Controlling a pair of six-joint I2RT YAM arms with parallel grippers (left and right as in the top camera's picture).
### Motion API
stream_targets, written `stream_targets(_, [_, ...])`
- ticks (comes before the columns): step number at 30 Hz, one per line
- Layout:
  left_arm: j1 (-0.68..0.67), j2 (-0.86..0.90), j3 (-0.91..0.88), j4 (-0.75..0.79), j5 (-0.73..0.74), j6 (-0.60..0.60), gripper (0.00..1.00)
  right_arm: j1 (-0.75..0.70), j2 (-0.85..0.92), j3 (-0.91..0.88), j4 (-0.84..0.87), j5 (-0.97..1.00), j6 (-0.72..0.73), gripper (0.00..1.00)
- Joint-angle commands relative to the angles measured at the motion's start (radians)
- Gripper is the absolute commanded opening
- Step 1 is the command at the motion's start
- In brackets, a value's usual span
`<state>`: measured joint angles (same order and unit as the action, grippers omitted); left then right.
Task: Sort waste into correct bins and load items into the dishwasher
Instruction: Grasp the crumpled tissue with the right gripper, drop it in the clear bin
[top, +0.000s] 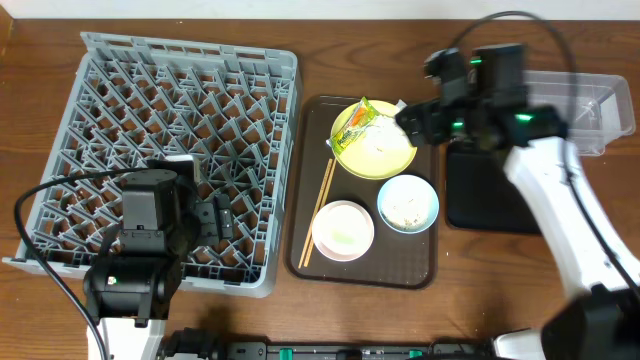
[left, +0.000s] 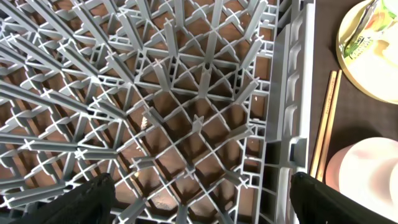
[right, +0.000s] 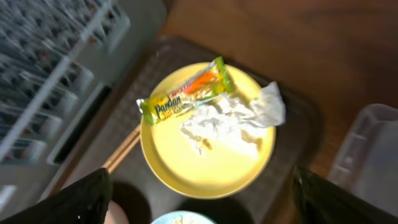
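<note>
Currently the right claw (right: 200, 196), spread wide, hangs above the yellow-green plate (right: 214, 168). The snack wrapper (right: 185, 93) lies on it, ahead-left of the claw, long axis slanting toward far right. The left claw (left: 199, 199), also wide, sits well apart over the dish rack (left: 186, 93).

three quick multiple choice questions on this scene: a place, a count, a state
1. Where does the snack wrapper lie?
A) on the yellow-green plate
B) in the light blue bowl
C) in the pinkish-white bowl

2. How many bowls stand on the brown tray?
A) one
B) two
C) three

3. The right gripper is:
A) shut on the wrapper
B) shut on the plate
C) open

Answers:
1 A, the wrapper rests across the plate.
2 B, only the light blue and the pinkish-white one are there.
3 C, its fingers stand wide apart in the right wrist view.
</note>
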<state>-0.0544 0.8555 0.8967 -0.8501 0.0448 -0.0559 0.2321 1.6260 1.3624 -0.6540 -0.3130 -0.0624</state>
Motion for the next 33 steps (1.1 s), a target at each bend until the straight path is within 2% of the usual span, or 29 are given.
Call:
stream_targets(1, [-0.003,-0.001,0.024,-0.002,-0.012,-0.009,0.9,0.076,0.1,0.016,0.024,0.155,-0.002,0.86])
stream_targets(5, [-0.003,-0.001,0.024,-0.002,-0.012,-0.009,0.9,0.116,0.206,0.016,0.066,0.217,0.028,0.79])
stream_targets(17, [-0.003,0.0,0.024,-0.002,-0.012,-0.009,0.9,0.149,0.438,0.016,0.192,0.261,0.153,0.78])
stream_targets(18, [-0.003,0.0,0.024,-0.002,-0.012,-0.009,0.9,0.149,0.442,0.016,0.194,0.261,0.162,0.75])
stream_targets(20, [-0.003,0.0,0.024,-0.002,-0.012,-0.009,0.9,0.149,0.445,0.016,0.201,0.26,0.192,0.59])
stream_targets(24, [-0.003,0.0,0.024,-0.002,-0.012,-0.009,0.9,0.148,0.42,0.018,0.2,0.256,0.235,0.08])
stream_targets(25, [-0.003,-0.001,0.024,-0.002,-0.012,-0.009,0.9,0.147,0.407,0.018,0.193,0.256,0.235,0.02])
stream_targets(33, [-0.003,0.0,0.024,-0.002,-0.012,-0.009,0.91,0.107,0.197,0.018,0.148,0.294,0.241,0.01])
